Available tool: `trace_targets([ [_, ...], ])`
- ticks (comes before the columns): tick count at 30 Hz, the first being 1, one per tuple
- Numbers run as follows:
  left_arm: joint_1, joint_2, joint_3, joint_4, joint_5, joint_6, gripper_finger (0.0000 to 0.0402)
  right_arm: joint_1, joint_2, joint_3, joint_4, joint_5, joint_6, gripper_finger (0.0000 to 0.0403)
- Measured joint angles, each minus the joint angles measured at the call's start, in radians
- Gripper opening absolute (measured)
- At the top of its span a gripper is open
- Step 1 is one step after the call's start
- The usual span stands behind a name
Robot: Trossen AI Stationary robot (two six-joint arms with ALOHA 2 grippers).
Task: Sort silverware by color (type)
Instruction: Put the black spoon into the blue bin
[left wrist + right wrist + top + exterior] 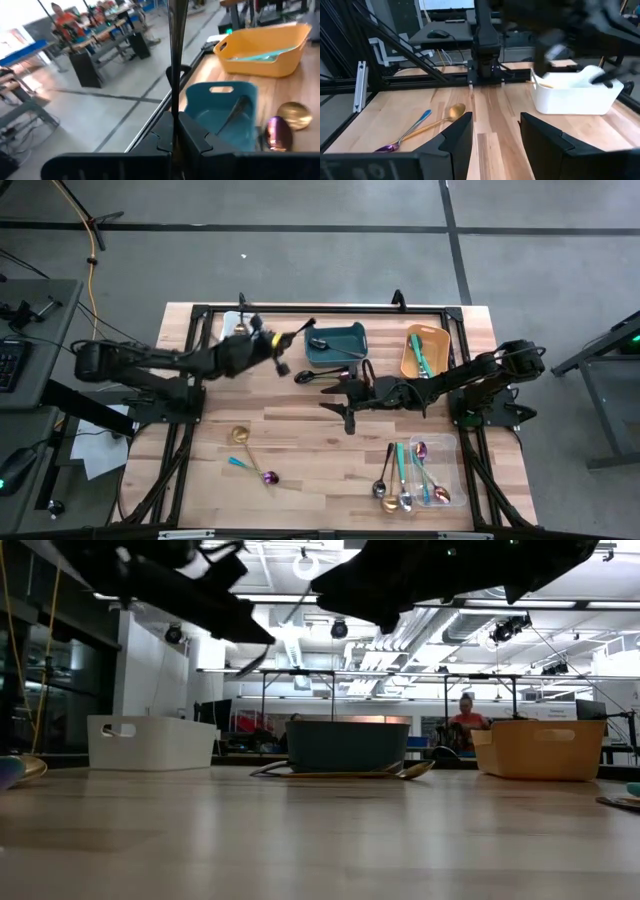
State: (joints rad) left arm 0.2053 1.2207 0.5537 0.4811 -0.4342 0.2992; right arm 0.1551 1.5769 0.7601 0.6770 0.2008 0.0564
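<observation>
Left gripper (278, 343) is closed tight on a black utensil (296, 332), thin dark stem pinched between its fingers, carrying it over the desk's far edge area toward the teal bin (338, 340). Step in hand looks like the black-piece drop: the teal bin is already holding dark cutlery, one black spoon (322, 343) lying inside it. Next move probably calls for getting the stem over the bin's opening and releasing; long thin handle could catch the rim or tip out.

Right gripper (347, 405) is hanging mid-desk with its jaws standing apart, holding nothing, fingers (454, 135) pointing at the near-left side of the desk.

More black pieces (330, 376) are lying on the wood just in front of the teal bin. Gold spoon (240, 438) and blue-handled purple spoon (268, 476) are sitting loose near the near-left corner, not yet sorted. Clear bin (450, 448) at the near-right corner is holding a mixed bunch, silver, teal, purple bowls showing. Orange bin (412, 352) at the far right is holding teal-handled items. White bin (575, 95) is near the far-left corner.

Materials: bins are smooth plastic, rectangular with rounded rims and handle slots; cutlery is glossy metal, slender, oval bowls; desk (300, 440) is pale plank wood.
</observation>
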Motion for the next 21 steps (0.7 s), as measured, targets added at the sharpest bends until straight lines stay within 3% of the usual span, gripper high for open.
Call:
trace_targets([
  [5, 0.092, 0.133, 0.132, -0.022, 0.129, 0.080, 0.0001, 0.000, 0.000, 0.000, 0.001, -0.001, -0.024, 0.0158],
  [12, 0.122, 0.403, 0.382, -0.111, 0.245, 0.220, 0.0001, 0.000, 0.000, 0.000, 0.001, -0.002, -0.036, 0.0158],
  [21, 0.143, 0.658, 0.661, -0.468, 0.271, 0.393, 0.0001, 0.003, 0.000, 0.000, 0.001, -0.041, -0.031, 0.0158],
])
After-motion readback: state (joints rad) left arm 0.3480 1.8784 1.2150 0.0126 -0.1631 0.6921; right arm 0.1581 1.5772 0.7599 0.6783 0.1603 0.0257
